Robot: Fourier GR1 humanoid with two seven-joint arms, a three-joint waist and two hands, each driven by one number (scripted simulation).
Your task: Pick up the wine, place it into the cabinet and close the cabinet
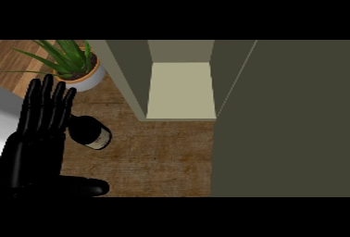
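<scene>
The wine bottle (91, 132), dark with a cream label, is on the brown counter just right of my left hand (37, 139). That hand is open at the view's left, fingers straight and pointing away, thumb stretched out along the lower edge. Its fingers cover the bottle's left side; I cannot tell whether they touch it. The cabinet (181, 90) stands open at the back centre, its pale inner shelf bare. Its dark olive door (280, 120) is swung out and fills the right side. My right hand does not show.
A potted green plant (71, 65) in a white pot stands at the back left, beside the cabinet's left wall. Brown counter top (157, 157) runs between the bottle and the open door.
</scene>
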